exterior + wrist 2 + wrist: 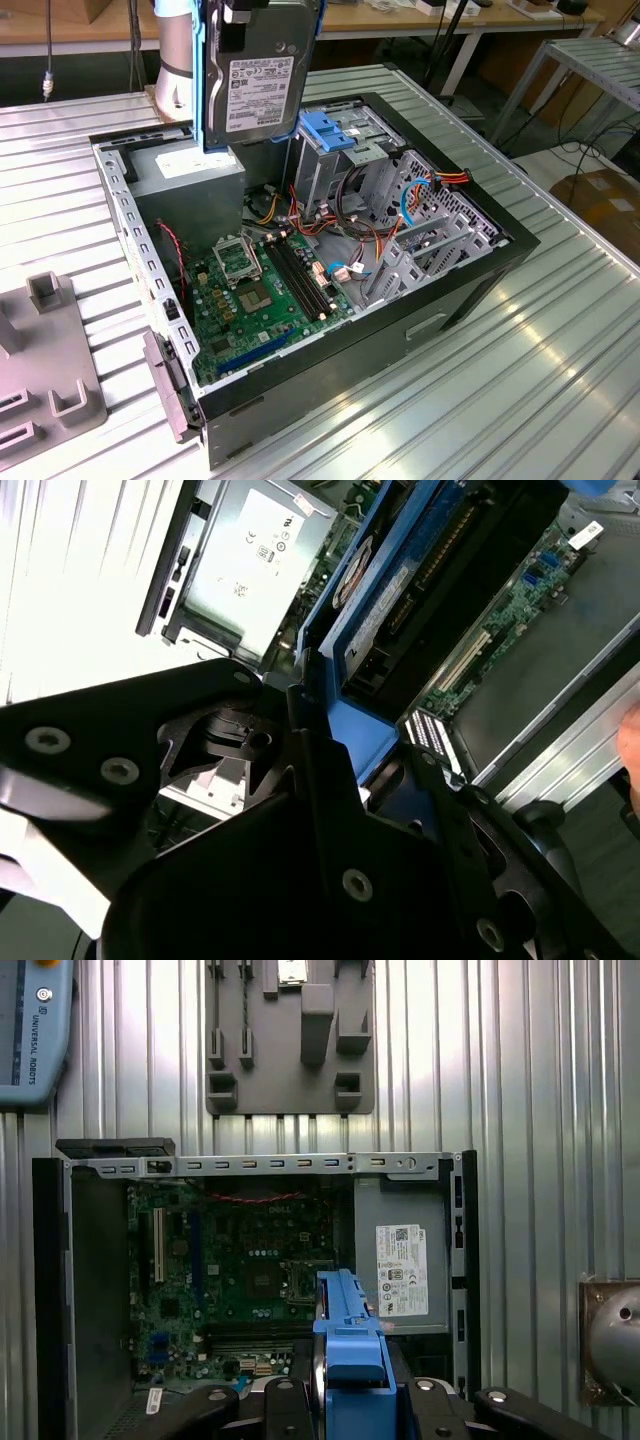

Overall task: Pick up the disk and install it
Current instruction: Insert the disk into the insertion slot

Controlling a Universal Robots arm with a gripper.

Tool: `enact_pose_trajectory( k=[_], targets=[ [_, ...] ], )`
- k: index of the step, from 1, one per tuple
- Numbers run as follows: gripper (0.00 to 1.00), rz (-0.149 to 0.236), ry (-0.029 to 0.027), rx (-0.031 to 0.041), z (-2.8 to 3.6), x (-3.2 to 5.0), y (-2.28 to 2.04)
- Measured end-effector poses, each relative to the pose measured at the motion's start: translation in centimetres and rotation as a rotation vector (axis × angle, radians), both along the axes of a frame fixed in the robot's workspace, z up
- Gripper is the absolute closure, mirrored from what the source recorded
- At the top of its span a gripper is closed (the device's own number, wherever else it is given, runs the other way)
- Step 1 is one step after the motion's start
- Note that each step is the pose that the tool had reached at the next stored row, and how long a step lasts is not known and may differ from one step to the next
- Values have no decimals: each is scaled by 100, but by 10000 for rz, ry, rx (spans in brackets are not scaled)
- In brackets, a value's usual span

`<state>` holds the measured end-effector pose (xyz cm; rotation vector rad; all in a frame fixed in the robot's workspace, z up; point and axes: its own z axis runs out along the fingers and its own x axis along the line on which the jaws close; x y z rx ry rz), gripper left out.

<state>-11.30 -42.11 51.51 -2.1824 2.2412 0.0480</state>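
Blue-framed disk (258, 80) up in the air over the open PC case (330, 385)
End effector (350, 1395) is clenched on the disk's blue bracket, holding it on edge above the spot where the grey power supply (190, 180) meets the motherboard (265, 290). Case sits on the ribbed metal desk (520, 400).

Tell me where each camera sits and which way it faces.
Exterior view: off the arm, high beside the open computer case, looking down into it; shows the arm's silver link and the disk held high.
First wrist view: on the wrist, looking straight down past the end effector onto the motherboard and power supply.
Second wrist view: on the wrist, close behind the end effector, looking along the disk into the case.
Shared: both wrist views show the disk's blue bracket in the end effector.
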Motion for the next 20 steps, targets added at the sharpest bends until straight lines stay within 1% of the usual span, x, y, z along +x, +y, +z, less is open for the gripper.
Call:
enact_pose_trajectory(
  k=[5, 7, 14, 20],
  targets=[
    [63, 0, 0, 1, 0, 0, -43],
    [63, 0, 0, 0, 0, 1, -66],
    [63, 0, 0, 0, 0, 2, -117],
    [63, 0, 0, 0, 0, 3, -190]
  ],
)
